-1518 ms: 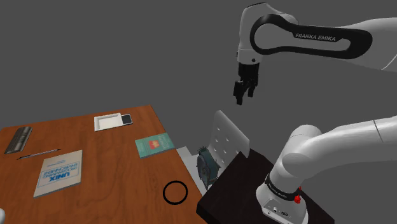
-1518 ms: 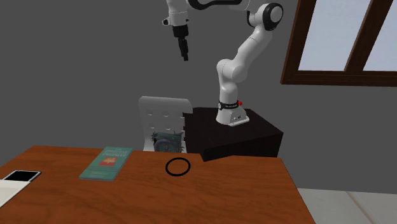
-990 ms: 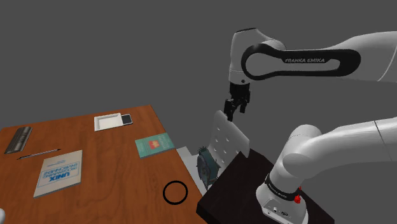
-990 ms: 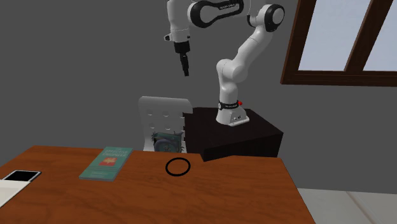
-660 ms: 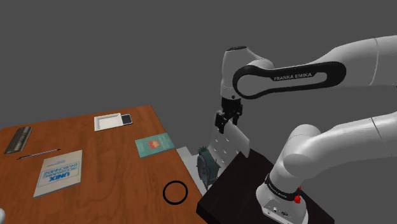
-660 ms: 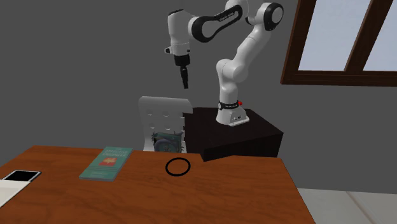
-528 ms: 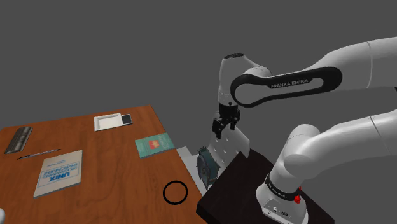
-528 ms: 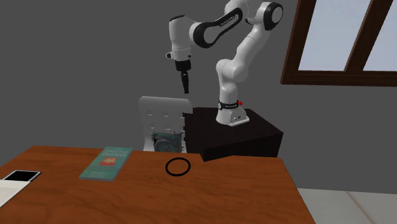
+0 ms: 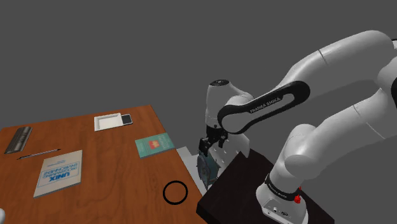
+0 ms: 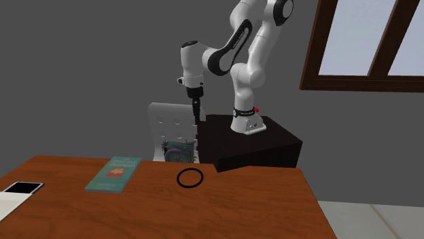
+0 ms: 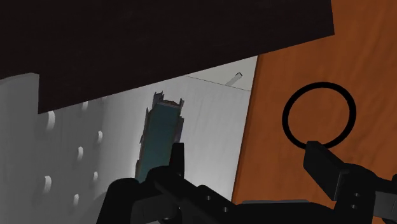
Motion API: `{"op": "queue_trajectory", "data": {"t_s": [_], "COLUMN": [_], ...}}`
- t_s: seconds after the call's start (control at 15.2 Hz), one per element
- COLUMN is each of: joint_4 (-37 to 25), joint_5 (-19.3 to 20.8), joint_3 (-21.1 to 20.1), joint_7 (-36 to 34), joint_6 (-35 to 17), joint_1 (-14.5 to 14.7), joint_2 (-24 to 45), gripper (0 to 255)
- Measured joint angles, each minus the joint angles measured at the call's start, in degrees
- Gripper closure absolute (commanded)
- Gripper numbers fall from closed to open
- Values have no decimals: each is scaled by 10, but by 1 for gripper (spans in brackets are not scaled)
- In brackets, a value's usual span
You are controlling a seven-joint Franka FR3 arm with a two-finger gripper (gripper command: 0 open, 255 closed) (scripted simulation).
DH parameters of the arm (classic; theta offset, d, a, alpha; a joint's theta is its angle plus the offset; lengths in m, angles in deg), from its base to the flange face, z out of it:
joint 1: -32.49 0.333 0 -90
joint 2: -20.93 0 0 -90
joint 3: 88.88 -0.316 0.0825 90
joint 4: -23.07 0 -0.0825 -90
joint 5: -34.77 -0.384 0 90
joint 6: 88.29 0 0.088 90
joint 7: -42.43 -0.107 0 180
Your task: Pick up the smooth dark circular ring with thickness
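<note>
Hovering spread and empty beside the stand, the claw (image 9: pixel 205 147) looks to be mid-approach: the ring (image 11: pixel 285 116) lies flat near the surface's (image 9: pixel 114 188) edge, so next comes centring over its rim and descending.

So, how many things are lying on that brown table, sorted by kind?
Books: 2 (teal book, white-and-blue booklet)
Black ring: 1
White tray: 1
Black phone: 1
Thin pen: 1
Grey bar: 1
Total: 7, leaving out a white scrap cut off at the shoulder view's lower left corner.
</note>
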Motion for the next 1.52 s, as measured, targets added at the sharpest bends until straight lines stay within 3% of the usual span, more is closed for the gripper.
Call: {"op": "queue_trajectory", "data": {"t_s": [0.26,0.46,0.59,0.79,1.06,1.25,1.52], "joint_4": [-5,-10,-28,-57,-111,-142,-160], "joint_5": [0,24,69,175,309,349,377], "joint_3": [-41,-69,-86,-74,-1,42,80], "joint_7": [-57,-112,-168,-268,-406,-454,-480], "joint_6": [-111,-192,-239,-298,-358,-381,-410], "joint_1": [-3,-14,-26,-30,35,80,114], "joint_2": [107,188,253,344,458,510,552], "gripper": [0,0,0,0,0,0,0]}}
